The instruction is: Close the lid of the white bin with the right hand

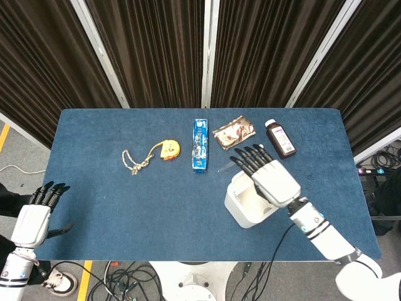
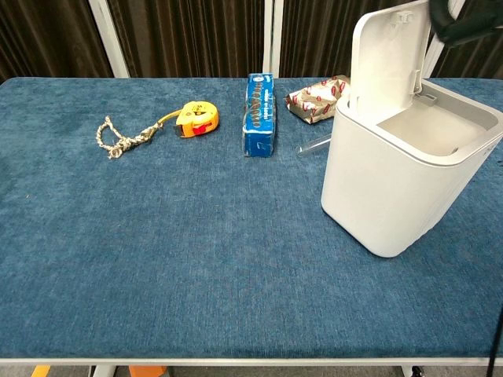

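The blue table [image 1: 125,200] carries everything, and the white bin [image 2: 401,181] is the biggest thing on it, standing toward the right part of the near edge, turned at an angle to the edges. Its lid [image 2: 389,55] is upright on its hinge at the far side, so the mouth of the bin is wide open and the closing is not yet done. My right hand [image 1: 266,175] is above the bin, fingers spread and pointing toward the far edge, holding nothing; from the head view it covers the lid, and in the chest view only dark fingertips show beside the lid's top edge. I cannot tell whether they touch it. I judge this as the reach just arriving: what is left is to press the lid forward and down until it lies shut on the rim. My left hand [image 1: 36,216] hangs off the near left corner, fingers apart and empty. Along the far half lie a blue packet [image 1: 199,145], a brown bottle [image 1: 280,138] near the far right, a foil wrapper [image 1: 234,132], a clear tube [image 1: 241,157] just beyond the bin, a yellow tape measure [image 1: 168,150] and a small knotted rope.
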Available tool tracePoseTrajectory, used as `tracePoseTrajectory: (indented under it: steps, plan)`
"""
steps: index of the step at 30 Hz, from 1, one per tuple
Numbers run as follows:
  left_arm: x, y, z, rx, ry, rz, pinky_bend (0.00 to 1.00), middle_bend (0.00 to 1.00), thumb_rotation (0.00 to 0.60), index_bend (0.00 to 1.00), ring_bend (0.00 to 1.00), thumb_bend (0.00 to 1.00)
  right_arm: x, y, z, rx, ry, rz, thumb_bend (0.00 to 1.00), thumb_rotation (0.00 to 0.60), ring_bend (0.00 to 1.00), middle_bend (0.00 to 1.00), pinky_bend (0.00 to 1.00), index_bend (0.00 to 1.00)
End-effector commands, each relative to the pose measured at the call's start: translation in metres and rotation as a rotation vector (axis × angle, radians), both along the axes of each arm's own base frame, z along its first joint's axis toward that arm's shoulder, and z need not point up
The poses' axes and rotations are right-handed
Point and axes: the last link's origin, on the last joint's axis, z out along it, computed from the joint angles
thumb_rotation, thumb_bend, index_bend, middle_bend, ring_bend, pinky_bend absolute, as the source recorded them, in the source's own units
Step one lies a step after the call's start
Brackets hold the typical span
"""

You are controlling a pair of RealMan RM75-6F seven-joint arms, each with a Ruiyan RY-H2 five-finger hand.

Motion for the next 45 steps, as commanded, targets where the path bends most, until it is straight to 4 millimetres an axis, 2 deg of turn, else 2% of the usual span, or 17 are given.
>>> tracePoseTrajectory:
  steps: [1,8,18,21,28,35,45]
  plan:
    - [0.000,0.000,0.000,0.002,-0.002,0.000,0.14,0.14,0.600,0.18,0.06,0.00,0.004,0.001,-0.005,0.015,0.008,0.004,1.00,0.600,0.00,0.01,0.00,0.00]
    - [-0.002,-0.001,-0.001,-0.006,-0.002,0.006,0.14,0.14,0.600,0.18,0.06,0.00,-0.006,0.010,-0.003,0.015,0.024,-0.039,1.00,0.600,0.00,0.18,0.00,0.00]
    - [-0.002,-0.001,-0.002,-0.006,-0.001,0.003,0.14,0.14,0.600,0.18,0.06,0.00,-0.013,0.022,0.007,-0.004,0.020,-0.050,1.00,0.600,0.05,0.25,0.00,0.00]
    - [-0.002,-0.001,-0.002,-0.009,-0.001,0.005,0.14,0.14,0.600,0.18,0.06,0.00,-0.017,0.030,0.009,0.004,0.024,-0.052,1.00,0.600,0.13,0.29,0.00,0.00]
    - [-0.001,-0.002,-0.004,-0.025,-0.002,0.005,0.14,0.14,0.600,0.18,0.06,0.00,-0.033,0.055,0.017,0.047,0.046,-0.075,1.00,0.600,0.18,0.31,0.00,0.00]
    - [0.003,-0.002,-0.004,-0.042,-0.030,-0.006,0.14,0.14,0.600,0.18,0.06,0.00,-0.057,0.074,0.021,0.051,0.057,-0.105,1.00,0.600,0.18,0.31,0.00,0.00]
    - [0.008,-0.001,-0.003,-0.052,-0.081,-0.016,0.14,0.14,0.600,0.18,0.06,0.00,-0.078,0.075,0.008,0.087,0.063,-0.157,1.00,0.600,0.18,0.28,0.00,0.00]
